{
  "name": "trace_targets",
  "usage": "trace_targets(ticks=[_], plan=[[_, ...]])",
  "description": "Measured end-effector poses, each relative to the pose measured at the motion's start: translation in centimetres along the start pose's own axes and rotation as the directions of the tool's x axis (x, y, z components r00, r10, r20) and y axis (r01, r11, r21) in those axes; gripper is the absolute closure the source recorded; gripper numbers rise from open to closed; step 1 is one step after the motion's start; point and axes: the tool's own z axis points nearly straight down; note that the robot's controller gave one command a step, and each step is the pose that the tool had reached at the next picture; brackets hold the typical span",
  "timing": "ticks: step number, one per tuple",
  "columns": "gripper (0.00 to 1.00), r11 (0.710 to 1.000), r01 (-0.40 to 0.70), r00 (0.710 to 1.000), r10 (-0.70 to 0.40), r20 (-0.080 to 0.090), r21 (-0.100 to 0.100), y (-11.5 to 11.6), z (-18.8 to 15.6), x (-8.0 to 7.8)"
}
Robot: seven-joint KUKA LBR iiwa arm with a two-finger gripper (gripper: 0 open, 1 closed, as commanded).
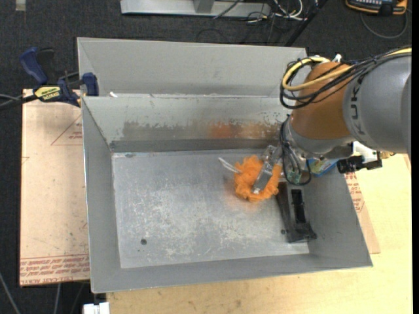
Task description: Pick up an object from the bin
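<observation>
The orange thing (245, 179) is a lumpy, crumpled mass lying right of centre on the floor of the bin (98, 175), not far from the back wall. Its long axis runs roughly from the back wall toward the near wall, and a pale thin bit sticks out at its upper left. The end effector (266, 175) sits against its right side; whether it is spread or pressed together cannot be told. Just right lies 1 long black object (296, 216), angled toward the near right corner.
</observation>
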Motion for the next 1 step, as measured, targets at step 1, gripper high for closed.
trace_targets(ticks=[1], plan=[[1.0,1.0,0.0,1.0,0.0,0.0,0.0,0.0,0.0,0.0]])
